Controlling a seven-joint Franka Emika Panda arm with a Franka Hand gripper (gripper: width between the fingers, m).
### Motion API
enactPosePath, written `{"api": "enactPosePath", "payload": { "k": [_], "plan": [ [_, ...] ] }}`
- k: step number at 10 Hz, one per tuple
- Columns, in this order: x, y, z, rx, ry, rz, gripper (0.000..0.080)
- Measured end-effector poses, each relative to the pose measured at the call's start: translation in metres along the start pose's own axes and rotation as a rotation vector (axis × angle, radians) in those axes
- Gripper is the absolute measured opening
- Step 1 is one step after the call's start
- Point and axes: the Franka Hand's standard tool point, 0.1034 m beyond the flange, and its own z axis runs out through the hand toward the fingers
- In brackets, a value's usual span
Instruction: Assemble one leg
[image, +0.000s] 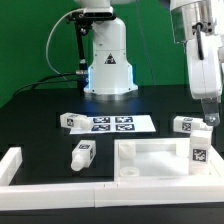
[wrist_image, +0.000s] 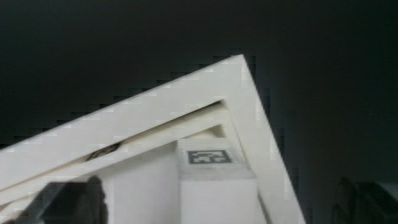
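Note:
The white tabletop (image: 150, 160) lies at the exterior view's front right. One leg (image: 198, 153) stands upright in its right corner, tag facing out. It also shows in the wrist view (wrist_image: 210, 170), inside the tabletop's corner (wrist_image: 240, 75). My gripper (image: 208, 120) hangs just above that leg. In the wrist view the gripper (wrist_image: 205, 208) has faint dark fingers (wrist_image: 63, 200) standing apart on either side of the leg, open and not touching it. Three more legs lie on the table: one (image: 185, 124) beside my fingertips, one (image: 68, 120) at the left, one (image: 82, 152) in front.
The marker board (image: 112, 123) lies at the table's middle, before the robot base (image: 108, 70). A low white wall (image: 90, 190) runs along the front edge and up the left side (image: 12, 160).

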Motion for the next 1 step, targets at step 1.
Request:
{"api": "enactPosePath", "payload": {
  "k": [1],
  "plan": [
    [0.0000,0.0001,0.0011,-0.001,0.001,-0.001,0.0648]
  ]
}}
